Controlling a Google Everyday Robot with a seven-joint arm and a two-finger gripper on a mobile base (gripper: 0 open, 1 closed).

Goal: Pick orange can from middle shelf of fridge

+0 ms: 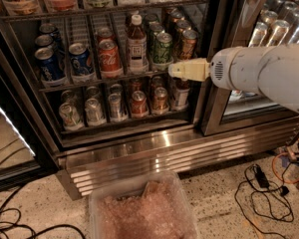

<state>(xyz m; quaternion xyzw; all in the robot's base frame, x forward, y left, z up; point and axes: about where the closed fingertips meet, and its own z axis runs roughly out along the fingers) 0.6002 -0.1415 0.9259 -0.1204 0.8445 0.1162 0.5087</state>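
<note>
The orange can (pixel 187 44) stands at the front of the rightmost lane of the middle shelf (pixel 84 84), next to a green can (pixel 163 48). The fridge (pixel 154 153) is open to me, with a dark frame and a ribbed steel base. My gripper (pixel 182 69), pale yellow on a white arm, reaches in from the right. It sits just below the orange can and in front of it, at the height of the shelf's front rail, pointing left. It holds nothing that I can see.
On the same shelf stand a brown bottle (pixel 135 41), a red Coca-Cola can (pixel 108 59) and blue cans (pixel 82 59). The rack below holds silver and reddish cans (pixel 138 103). A neighbouring cooler (pixel 269 29) is at the right. A plastic bin (pixel 144 213) and cables (pixel 269 188) lie on the floor.
</note>
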